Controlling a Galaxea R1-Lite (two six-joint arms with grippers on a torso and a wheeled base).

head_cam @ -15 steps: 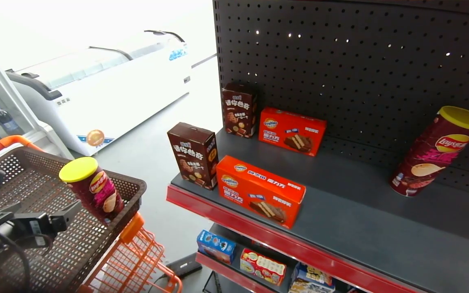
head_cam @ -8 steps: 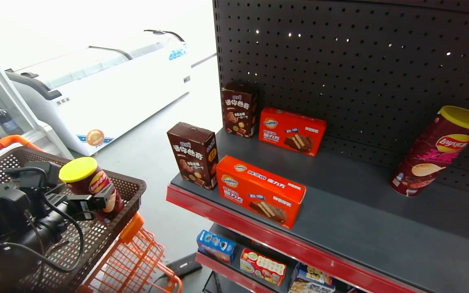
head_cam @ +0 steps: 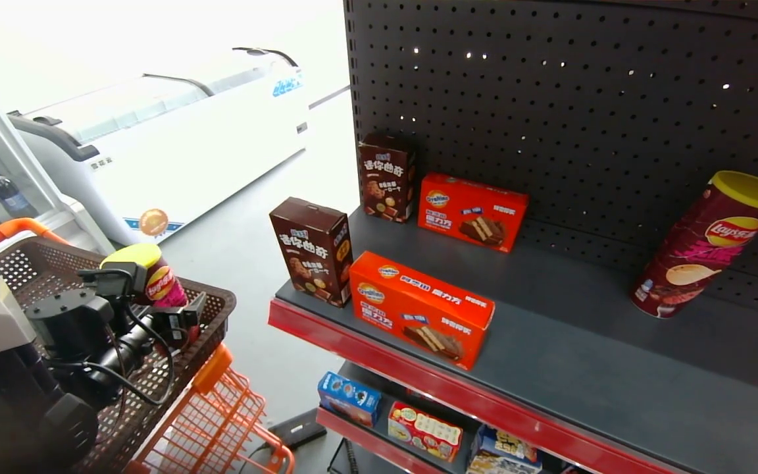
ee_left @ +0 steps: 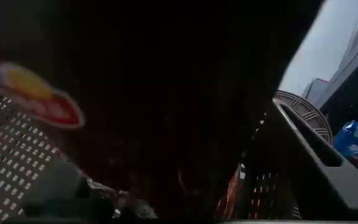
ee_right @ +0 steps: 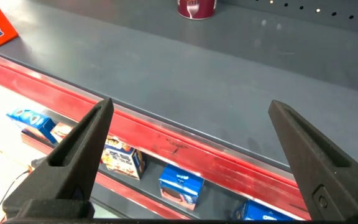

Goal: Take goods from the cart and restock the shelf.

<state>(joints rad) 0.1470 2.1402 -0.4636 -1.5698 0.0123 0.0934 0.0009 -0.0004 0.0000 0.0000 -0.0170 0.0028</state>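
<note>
While the brown cart basket (head_cam: 211,299) is sitting at 8 o'clock in the head view, the left gripper (head_cam: 154,299) is resting inside it. It is starting to close around a dark red chip can (head_cam: 160,284) with a yellow lid, 1 finger on each side of the can's body. The can is standing near the basket's 3 o'clock rim. In the left wrist view, the can's dark side (ee_left: 166,93) is crowding the lens. Behind the cart, at 10 o'clock, a white chest freezer (head_cam: 175,151) is standing.

At 3 o'clock from the cart, the grey shelf (head_cam: 583,355) is carrying 2 brown boxes (head_cam: 313,250) and 2 orange boxes (head_cam: 422,308), grouped at its 9 o'clock end. At the shelf's 3 o'clock end, a second chip can (head_cam: 701,247) is standing by the black pegboard (head_cam: 550,99).

In the right wrist view, the right gripper (ee_right: 191,106) is hovering over the shelf's red front edge (ee_right: 185,146) with its 2 fingers spread wide, holding nothing.
</note>
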